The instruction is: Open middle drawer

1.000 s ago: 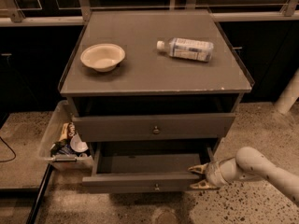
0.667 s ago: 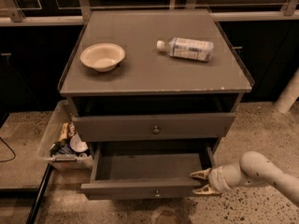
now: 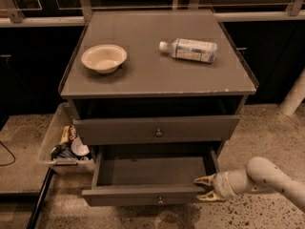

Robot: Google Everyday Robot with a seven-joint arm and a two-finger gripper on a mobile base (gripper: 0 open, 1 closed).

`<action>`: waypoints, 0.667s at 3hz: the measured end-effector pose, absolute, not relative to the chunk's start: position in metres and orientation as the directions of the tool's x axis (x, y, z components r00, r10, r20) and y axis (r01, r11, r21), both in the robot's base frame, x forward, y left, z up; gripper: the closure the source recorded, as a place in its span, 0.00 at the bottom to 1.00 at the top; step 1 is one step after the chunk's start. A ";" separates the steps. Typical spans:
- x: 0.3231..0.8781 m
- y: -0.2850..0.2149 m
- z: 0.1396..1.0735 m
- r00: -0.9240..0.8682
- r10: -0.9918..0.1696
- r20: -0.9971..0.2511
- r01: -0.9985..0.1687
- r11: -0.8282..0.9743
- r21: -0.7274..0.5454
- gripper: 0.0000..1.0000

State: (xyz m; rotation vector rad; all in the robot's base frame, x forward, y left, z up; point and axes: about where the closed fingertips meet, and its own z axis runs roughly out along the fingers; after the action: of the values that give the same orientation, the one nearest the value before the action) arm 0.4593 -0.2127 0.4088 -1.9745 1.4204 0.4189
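I see the middle drawer pulled well out at 6 o'clock in my view, its shallow grey tray showing and its knob facing me. At its 3 o'clock end sits the gripper, fingers spread apart either side of the front panel's right corner. The drawer front above is closer in. On the cabinet top, a bowl lies at 10 o'clock and a bottle lies on its side at 1 o'clock. A clear bin of clutter stands at 9 o'clock.
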 end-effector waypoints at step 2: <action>0.460 -0.210 0.408 0.350 -0.703 -0.619 -0.931 -0.189 -0.312 0.35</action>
State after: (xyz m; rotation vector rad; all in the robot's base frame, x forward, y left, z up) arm 0.4598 -0.2104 0.4078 -1.9639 1.4205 0.4498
